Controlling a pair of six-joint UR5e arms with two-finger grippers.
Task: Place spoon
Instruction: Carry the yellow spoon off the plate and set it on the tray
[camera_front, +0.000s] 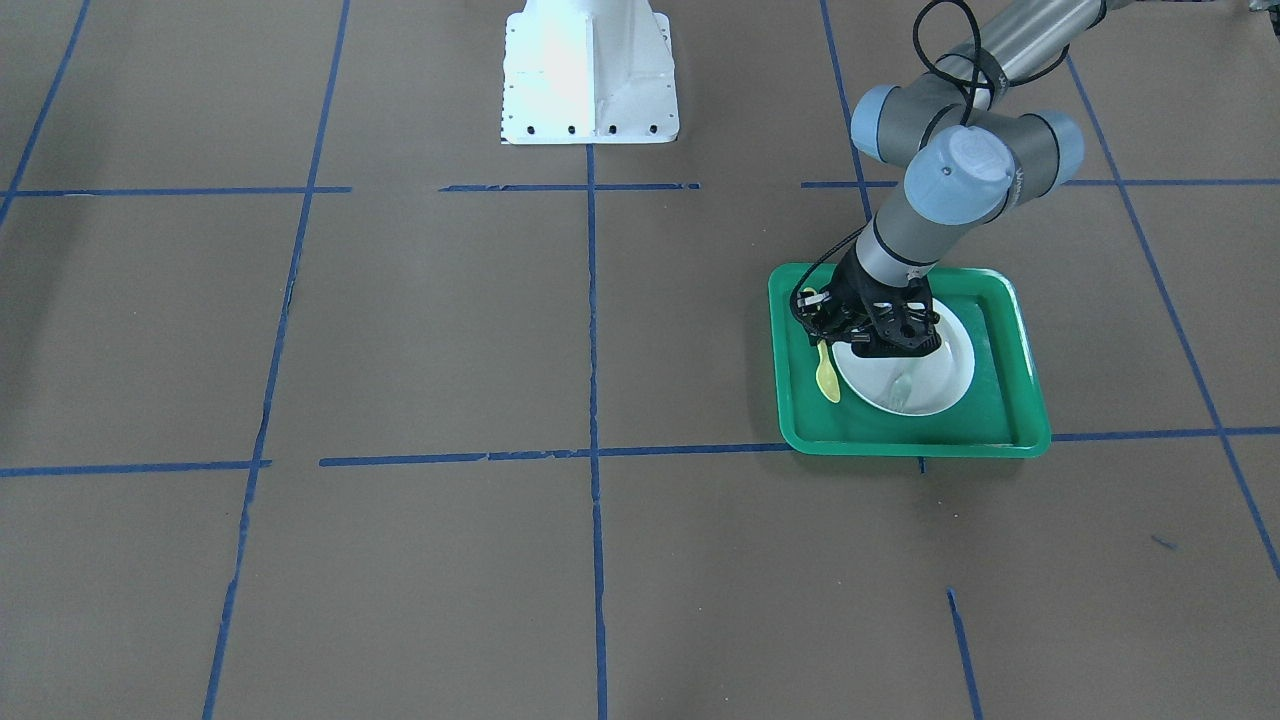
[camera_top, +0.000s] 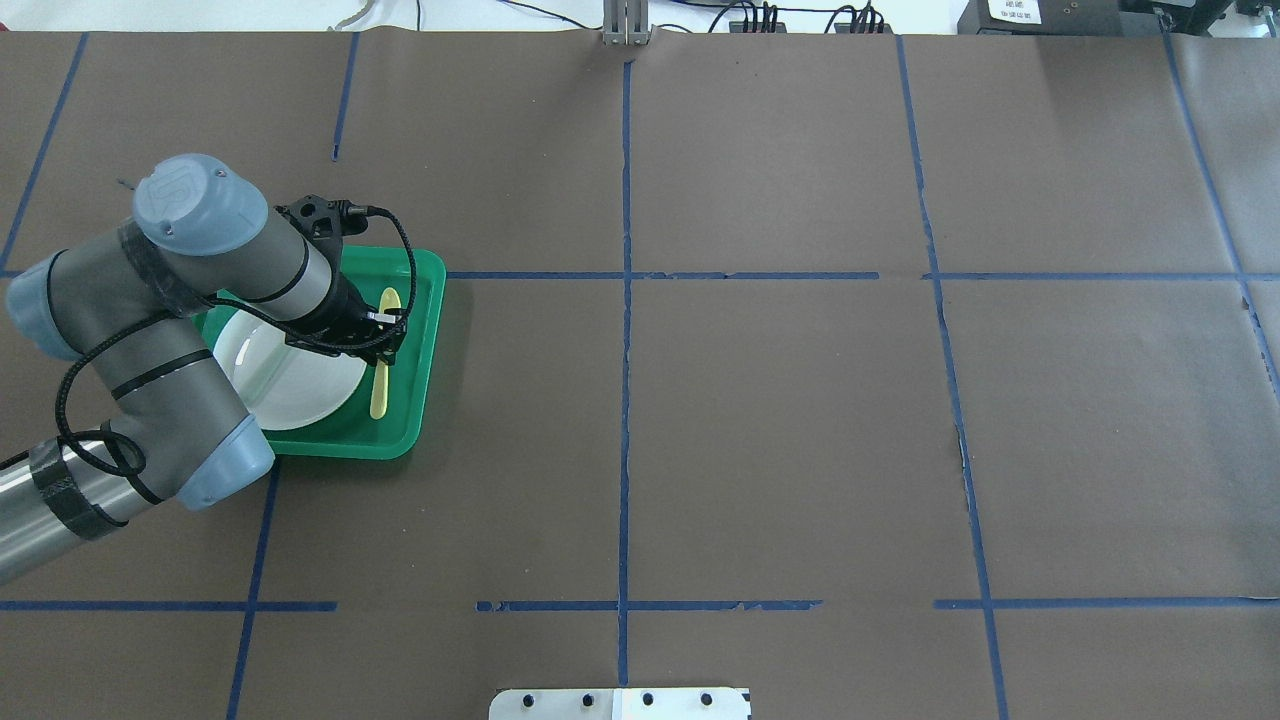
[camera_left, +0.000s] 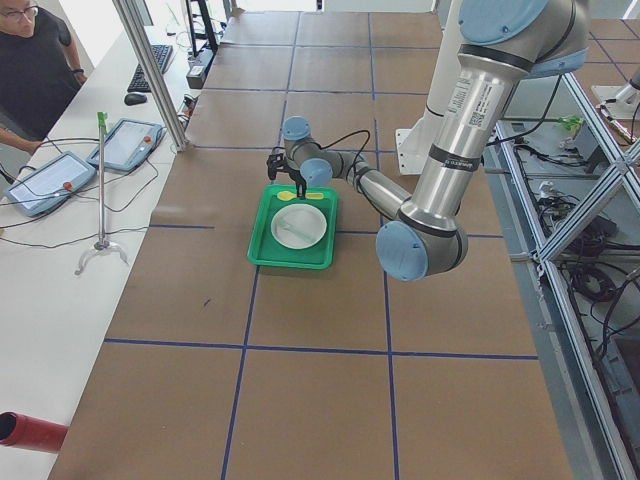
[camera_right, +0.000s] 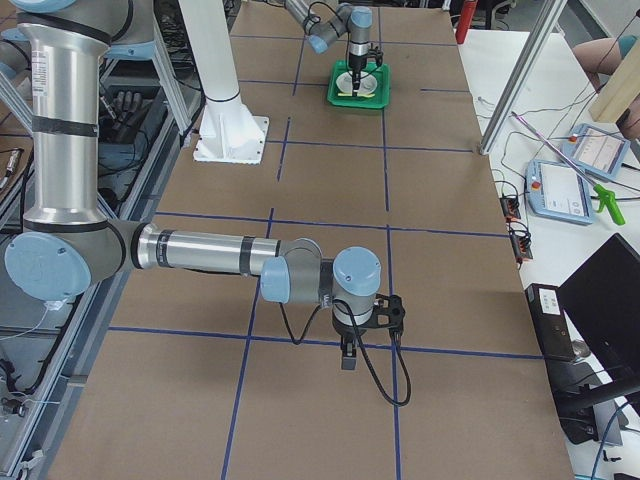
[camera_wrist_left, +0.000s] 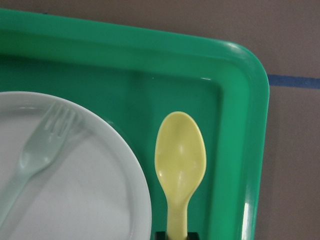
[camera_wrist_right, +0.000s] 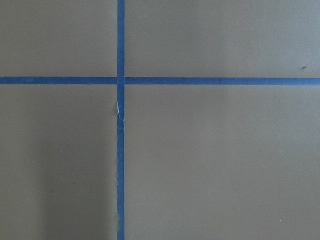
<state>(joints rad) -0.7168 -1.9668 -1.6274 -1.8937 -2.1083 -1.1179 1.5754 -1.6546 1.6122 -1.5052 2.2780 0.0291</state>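
Observation:
The yellow spoon (camera_wrist_left: 180, 150) lies lengthwise in the green tray (camera_wrist_left: 240, 150), in the strip between the white plate (camera_wrist_left: 75, 190) and the tray's rim. My left gripper (camera_top: 385, 345) is low over the tray and shut on the spoon's handle. The bowl points away from the robot (camera_top: 389, 302). The front-facing view shows the same: the spoon (camera_front: 828, 378), the tray (camera_front: 1000, 425), the plate (camera_front: 935, 385) and the left gripper (camera_front: 822, 325). My right gripper (camera_right: 346, 358) hangs over bare table far from the tray. I cannot tell whether it is open or shut.
A pale grey-green fork (camera_wrist_left: 40, 150) lies on the plate. The white robot base (camera_front: 590, 70) stands at the table's robot side. Blue tape lines (camera_wrist_right: 120, 150) cross the brown table. An operator (camera_left: 30, 60) and tablets (camera_left: 125, 143) are at a side bench.

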